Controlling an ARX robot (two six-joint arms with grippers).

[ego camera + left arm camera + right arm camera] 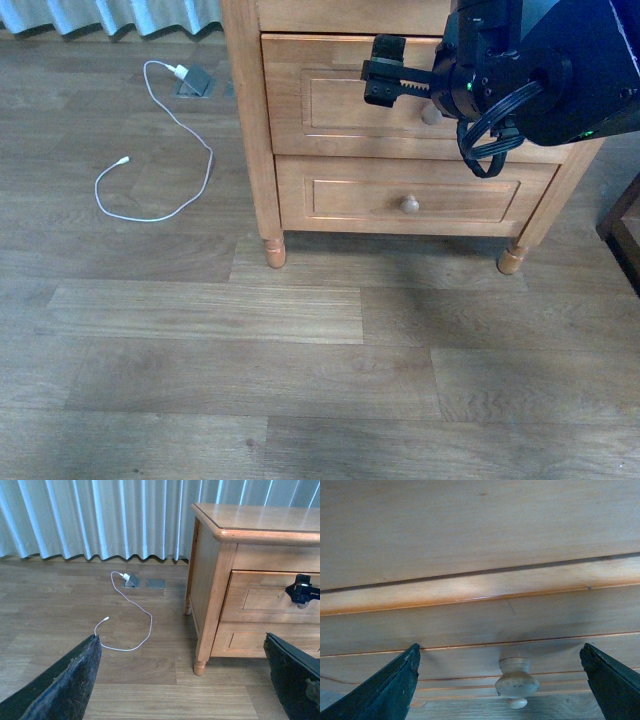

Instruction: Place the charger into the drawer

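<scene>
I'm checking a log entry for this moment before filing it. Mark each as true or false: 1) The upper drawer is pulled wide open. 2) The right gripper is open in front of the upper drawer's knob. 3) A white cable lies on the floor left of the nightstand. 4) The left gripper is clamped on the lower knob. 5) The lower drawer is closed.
1) False. The upper drawer is shut, its front flush with the nightstand.
2) True. The right gripper is open, its fingers either side of the knob, not touching it.
3) True. The white cable lies there.
4) False. The left gripper hangs open, away from the furniture.
5) True. The lower drawer is closed.
</scene>
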